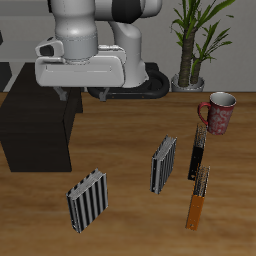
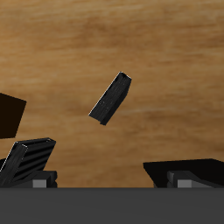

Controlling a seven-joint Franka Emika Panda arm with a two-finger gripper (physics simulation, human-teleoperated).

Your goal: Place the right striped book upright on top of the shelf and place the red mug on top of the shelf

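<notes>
Four books and a mug stood on the wooden table (image 1: 130, 140) at this moment, and none of them was on the shelf (image 1: 35, 125), the low black cabinet, whose flat top was bare where it showed. Your arm (image 1: 85, 30) hung over the table beside the shelf, with the hand (image 1: 84, 96) just off the shelf's inner edge, well above the wood. Its fingers (image 2: 26, 162) were spread wide and held nothing. A potted plant (image 1: 195, 40) stood at the back, behind the mug. The left striped book (image 1: 87, 200) stood on its edge near the table's front edge, its bold black-and-white cover facing the exterior camera, in front of the shelf and apart from it. You had it well apart from the hand. The greyer striped book (image 1: 163, 165) stood farther back, between that book and the two thin ones. The red mug (image 1: 218, 113) sat upright far from the shelf, with its handle turned toward the shelf side. Just beside it stood the thin dark book (image 1: 197, 155), and the orange book (image 1: 199, 197) stood close in front of that one. Your wrist view showed a dark slab (image 2: 111, 98) on the wood beyond the open fingers; I could not tell which book it was.
</notes>
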